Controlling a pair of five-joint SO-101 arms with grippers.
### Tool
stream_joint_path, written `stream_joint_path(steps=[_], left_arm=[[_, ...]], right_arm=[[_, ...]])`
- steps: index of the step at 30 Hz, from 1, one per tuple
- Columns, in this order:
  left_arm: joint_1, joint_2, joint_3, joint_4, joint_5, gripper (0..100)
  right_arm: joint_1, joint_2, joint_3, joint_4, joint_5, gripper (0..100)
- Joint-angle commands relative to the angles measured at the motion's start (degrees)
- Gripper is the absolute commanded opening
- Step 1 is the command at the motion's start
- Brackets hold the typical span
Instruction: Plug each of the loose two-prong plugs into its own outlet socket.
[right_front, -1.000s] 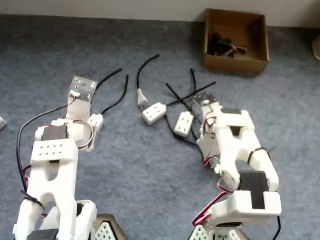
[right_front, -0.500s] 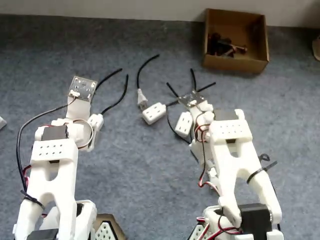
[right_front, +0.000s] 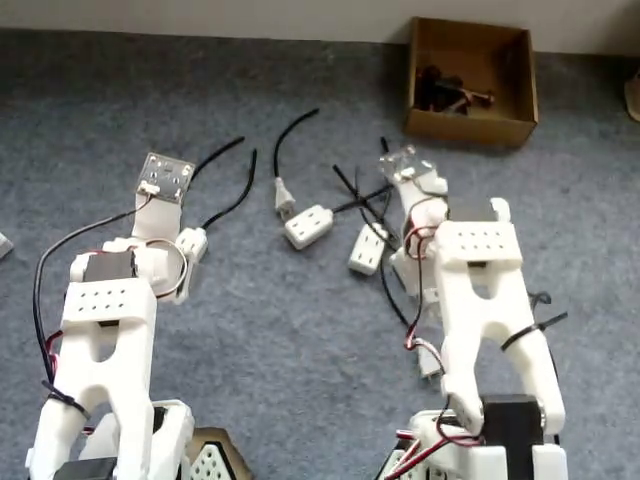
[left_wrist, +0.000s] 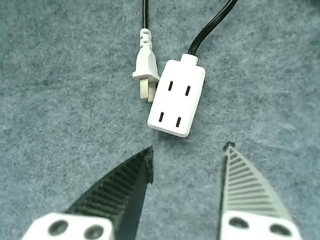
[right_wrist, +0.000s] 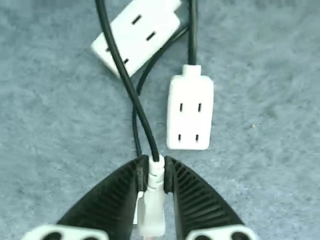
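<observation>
A white two-prong plug sits pinched between the right gripper's fingers, cord end leading, so its prongs probably face back and need turning before meeting the outlet block just ahead. In the high view that block lies at four o'clock from a neighbouring block. The left gripper's fingers hang spread, short of another loose plug.
</observation>
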Motion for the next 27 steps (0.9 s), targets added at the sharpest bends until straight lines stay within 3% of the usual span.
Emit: stream_joint_path(steps=[1, 16, 27], left_arm=[[0.31, -2.07, -0.48, -0.70, 0.62, 21], [0.57, -2.07, 0.75, -0.97, 0.62, 21], [0.57, -2.07, 0.92, -1.76, 0.62, 21]], right_arm=[[3.65, 3.21, -7.43, -0.57, -1.76, 4.0], [12.79, 22.55, -24.31, -3.12, -2.11, 4.0], [14.64, 37.23, -34.59, -1.36, -2.11, 4.0]])
